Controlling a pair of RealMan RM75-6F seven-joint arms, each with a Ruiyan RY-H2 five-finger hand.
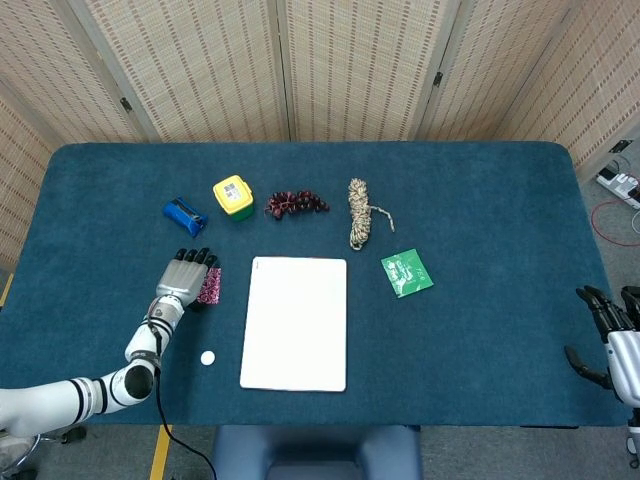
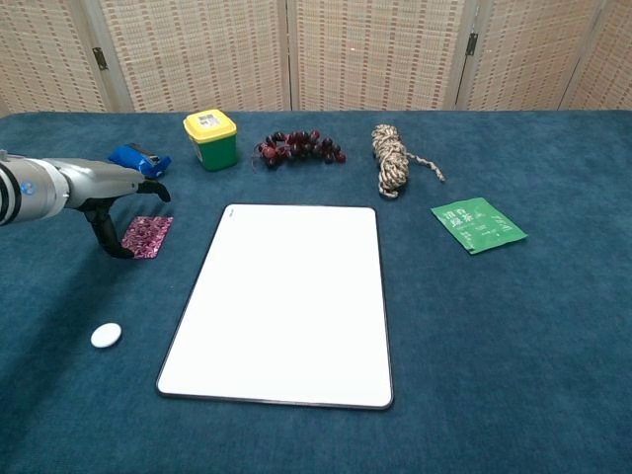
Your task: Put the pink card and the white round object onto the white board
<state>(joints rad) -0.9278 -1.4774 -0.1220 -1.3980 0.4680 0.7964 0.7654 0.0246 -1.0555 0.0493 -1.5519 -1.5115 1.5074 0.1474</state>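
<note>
The pink patterned card lies flat on the blue cloth, just left of the white board. My left hand hovers over the card's left part with its fingers stretched out above it. Its thumb points down at the card's left edge, and it holds nothing. The white round object sits alone nearer the front, left of the board's lower corner. My right hand is at the table's far right edge, fingers apart and empty; the chest view does not show it.
Along the back stand a blue object, a yellow-lidded green container, a bunch of dark grapes and a coiled rope. A green packet lies right of the board. A folding screen closes off the far side.
</note>
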